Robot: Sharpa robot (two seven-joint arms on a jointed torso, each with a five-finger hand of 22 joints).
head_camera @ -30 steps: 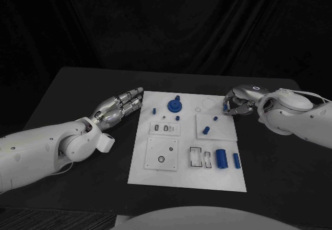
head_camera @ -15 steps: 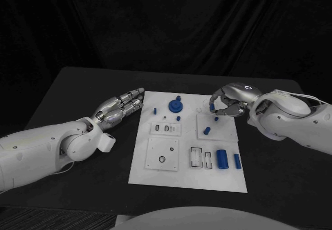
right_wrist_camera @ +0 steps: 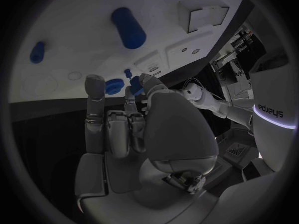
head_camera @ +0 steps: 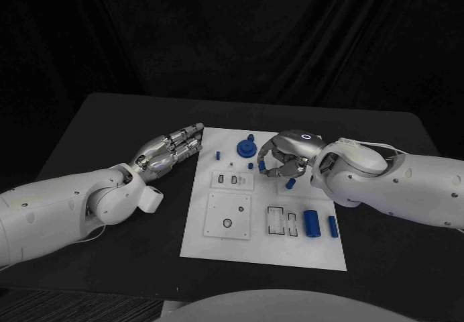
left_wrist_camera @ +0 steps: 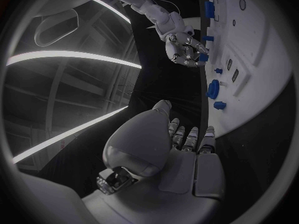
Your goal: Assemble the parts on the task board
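Near end of board: the flat white plastic task board carried a large smooth blue cylinder and a thinner blue cylinder, both lying well short of the right hand's fingers, seemingly waiting for the slots beside them.
Right hand: the silver jointed right hand hovered over the board's middle, fingers curled inward; they pinched a small blue piece, since a glimpse of blue showed between the fingertips in the head view.
Likely reason: the curled pose over the board suggested a part being carried.
Small blue peg: a short upright peg stood just under that hand.
Left hand: the silver left hand hovered over the matte black table, fingers straight and together, empty, just beside the board's edge, apparently parked.
Far end: a rounded blue knob-like part sat just beyond the right hand's fingers.
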